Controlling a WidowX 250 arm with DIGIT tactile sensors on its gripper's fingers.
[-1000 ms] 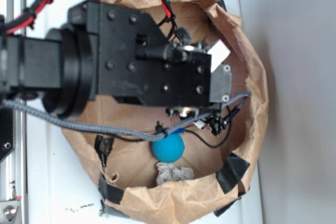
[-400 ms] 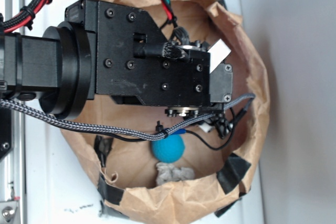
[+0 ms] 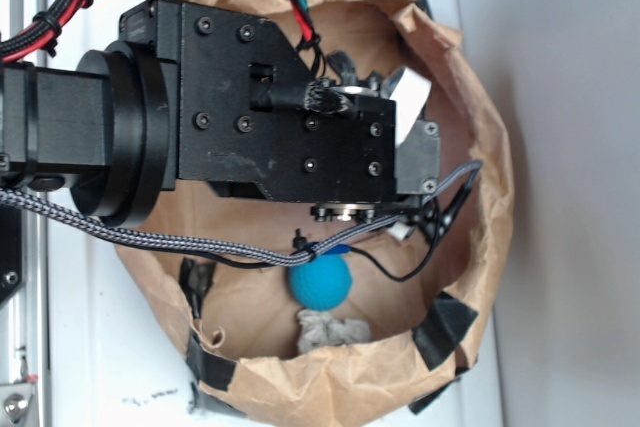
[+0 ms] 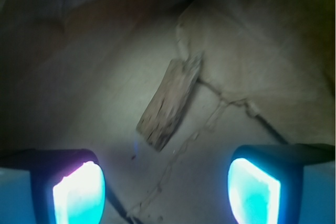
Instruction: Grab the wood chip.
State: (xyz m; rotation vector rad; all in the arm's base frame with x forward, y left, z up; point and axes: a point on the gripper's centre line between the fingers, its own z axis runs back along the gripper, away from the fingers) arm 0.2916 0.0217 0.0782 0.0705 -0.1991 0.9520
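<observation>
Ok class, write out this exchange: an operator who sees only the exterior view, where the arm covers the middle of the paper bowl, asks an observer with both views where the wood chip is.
Observer: The wrist view shows the wood chip lying flat on the brown paper, ahead of the fingers.
Operator: Are the fingers open?
Observer: Yes, they are wide apart with nothing between them.
Operator: How does the chip lie?
Observer: It lies slantwise in the picture and touches neither finger.

Bare paper floor (image 4: 94, 77) surrounds the wood chip (image 4: 170, 100); nothing blocks the end effector (image 4: 165, 192).
</observation>
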